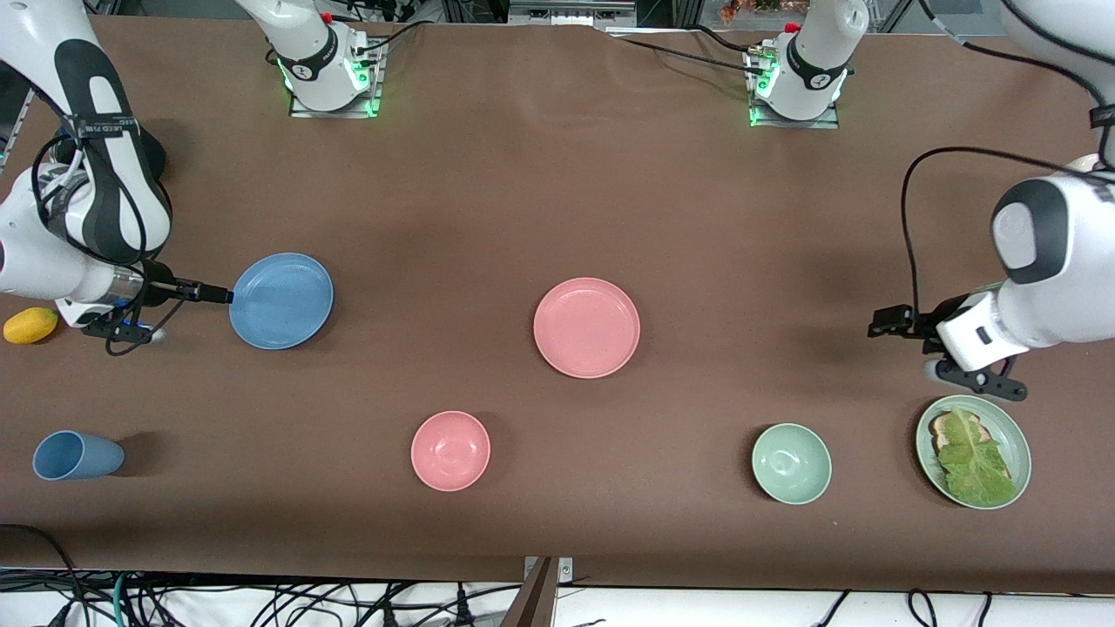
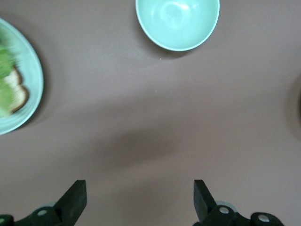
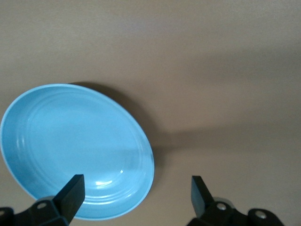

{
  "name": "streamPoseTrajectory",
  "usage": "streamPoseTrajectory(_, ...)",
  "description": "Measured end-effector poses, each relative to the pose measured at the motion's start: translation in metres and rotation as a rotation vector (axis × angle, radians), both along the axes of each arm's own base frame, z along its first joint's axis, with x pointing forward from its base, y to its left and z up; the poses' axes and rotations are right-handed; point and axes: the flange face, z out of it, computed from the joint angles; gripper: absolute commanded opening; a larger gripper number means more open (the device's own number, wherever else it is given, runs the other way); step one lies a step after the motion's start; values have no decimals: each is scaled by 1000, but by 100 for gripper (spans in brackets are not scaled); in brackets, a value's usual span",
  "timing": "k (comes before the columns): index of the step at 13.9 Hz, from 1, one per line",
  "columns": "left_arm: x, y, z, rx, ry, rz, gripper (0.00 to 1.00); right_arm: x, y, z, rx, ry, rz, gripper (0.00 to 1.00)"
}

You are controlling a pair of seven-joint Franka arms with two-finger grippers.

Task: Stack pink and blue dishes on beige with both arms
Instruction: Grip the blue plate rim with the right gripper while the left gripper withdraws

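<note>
The sky-blue plate (image 1: pixel 280 300) lies flat toward the right arm's end of the table. My right gripper (image 1: pixel 218 294) is open at that plate's rim. In the right wrist view one finger (image 3: pixel 73 188) is over the blue plate (image 3: pixel 70 146) and the other is over bare table, so the rim lies between them (image 3: pixel 136 184). The pale pink plate (image 1: pixel 586 327) rests near the table's middle, untouched. My left gripper (image 1: pixel 887 320) hangs open over bare table toward the left arm's end, with nothing between its fingers (image 2: pixel 139 187). No beige plate is in view.
A small pink bowl (image 1: pixel 450 450), a green bowl (image 1: pixel 791 463) and a blue tumbler (image 1: pixel 77 455) stand nearer the front camera. A green plate (image 1: pixel 1015 435) holding toast and lettuce sits by the left gripper. A yellow lemon (image 1: pixel 30 325) lies beside the right arm.
</note>
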Motion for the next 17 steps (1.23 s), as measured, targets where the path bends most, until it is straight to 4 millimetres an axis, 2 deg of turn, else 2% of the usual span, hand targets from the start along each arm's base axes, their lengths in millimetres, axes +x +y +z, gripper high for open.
streamPoseTrajectory(3,-12,1,38,48,39,99,100,0,-2,-21,18,3,-33,100)
streamPoseTrajectory(6,-21,-8,70,52,57,179,100,1,-4,-39,39,1,-72,79)
streamPoseTrajectory(8,-28,-7,89,46,48,195,100,-1,-9,-54,66,5,-99,64)
streamPoseTrajectory(9,-31,-6,99,41,39,198,100,-2,-11,-60,85,6,-101,53)
streamPoseTrajectory(10,-35,-6,110,37,30,204,100,-4,-13,-66,101,5,-102,48)
streamPoseTrajectory(12,-45,-7,133,31,13,213,100,-5,-18,-74,125,3,-98,22)
streamPoseTrajectory(13,-51,-7,145,28,5,216,100,-5,-21,-74,125,1,-97,6)
streamPoseTrajectory(14,-57,-7,158,24,-8,218,100,-4,-23,-73,128,-3,-96,0)
streamPoseTrajectory(16,-70,-2,180,18,-21,225,100,1,-22,-68,136,-14,-80,0)
streamPoseTrajectory(17,-75,1,184,17,-10,228,100,3,-22,-65,136,-20,-75,0)
